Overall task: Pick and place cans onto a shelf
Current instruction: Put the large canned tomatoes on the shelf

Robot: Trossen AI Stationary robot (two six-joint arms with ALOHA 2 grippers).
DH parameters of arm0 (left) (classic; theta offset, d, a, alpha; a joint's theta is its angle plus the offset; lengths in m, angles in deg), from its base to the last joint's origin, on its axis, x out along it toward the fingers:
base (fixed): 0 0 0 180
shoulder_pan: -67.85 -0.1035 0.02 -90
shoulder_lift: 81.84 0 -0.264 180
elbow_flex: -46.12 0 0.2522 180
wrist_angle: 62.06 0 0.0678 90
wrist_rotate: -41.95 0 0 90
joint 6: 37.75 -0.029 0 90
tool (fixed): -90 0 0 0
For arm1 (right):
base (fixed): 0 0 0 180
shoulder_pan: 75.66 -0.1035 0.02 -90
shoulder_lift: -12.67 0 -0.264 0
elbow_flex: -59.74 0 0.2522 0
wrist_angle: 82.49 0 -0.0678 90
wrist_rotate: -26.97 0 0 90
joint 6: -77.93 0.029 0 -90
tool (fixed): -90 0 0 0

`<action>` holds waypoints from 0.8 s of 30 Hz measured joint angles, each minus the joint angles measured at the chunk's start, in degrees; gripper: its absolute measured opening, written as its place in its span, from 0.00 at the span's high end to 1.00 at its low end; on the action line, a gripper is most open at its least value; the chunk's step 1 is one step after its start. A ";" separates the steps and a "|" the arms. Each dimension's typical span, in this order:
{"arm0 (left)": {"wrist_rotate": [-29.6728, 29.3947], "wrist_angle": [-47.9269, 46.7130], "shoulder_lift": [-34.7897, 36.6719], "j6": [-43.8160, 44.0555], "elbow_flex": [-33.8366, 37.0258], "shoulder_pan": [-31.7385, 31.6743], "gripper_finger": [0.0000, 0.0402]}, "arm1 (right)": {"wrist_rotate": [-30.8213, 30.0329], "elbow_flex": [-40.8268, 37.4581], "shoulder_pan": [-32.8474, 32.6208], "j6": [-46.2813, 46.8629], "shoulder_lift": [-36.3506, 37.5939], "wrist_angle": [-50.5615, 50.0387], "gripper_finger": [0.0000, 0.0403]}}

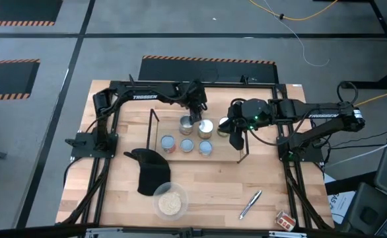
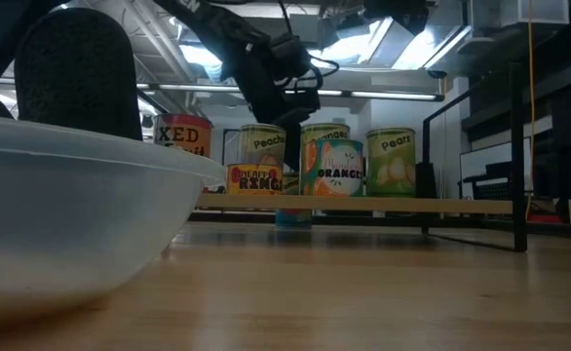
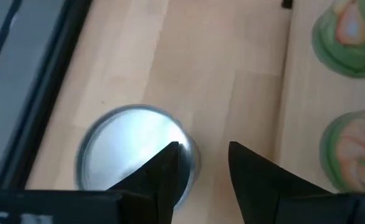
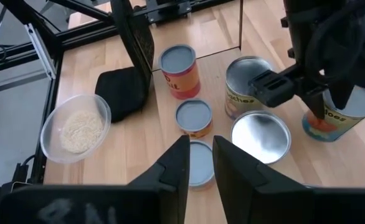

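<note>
The shelf (image 1: 225,151) stands mid-table, its black wire frame around a light board. Several cans stand on it in two rows, among them a silver-topped one (image 1: 187,124), a cream-topped one (image 1: 205,127) and three small pale blue-topped ones (image 1: 187,145). The low view shows their labels, such as orange (image 2: 337,166) and pear (image 2: 391,161). My left gripper (image 3: 204,163) is open and points down over the edge of another can, on the table behind the shelf. My right gripper (image 4: 201,152) is open by a narrow gap and empty, at the shelf's right end (image 1: 236,132). My left gripper points down from above. One finger (image 3: 167,167) overlaps that can's top near its rim (image 3: 192,158), and the other stands outside the can. I cannot tell whether either finger touches it. The can stands upright.
A clear bowl of pale grains (image 1: 170,201) and a black object (image 1: 152,168) lie near the shelf's near left corner. A silver pen (image 1: 250,203) and a small red box (image 1: 284,220) lie at the near right. A black metal frame (image 1: 107,132) borders the tabletop.
</note>
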 joint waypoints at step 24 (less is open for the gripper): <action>-1.16 -0.07 -0.54 0.22 -0.06 -0.04 0.91 | -0.40 0.00 0.04 -0.04 0.00 -0.05 0.81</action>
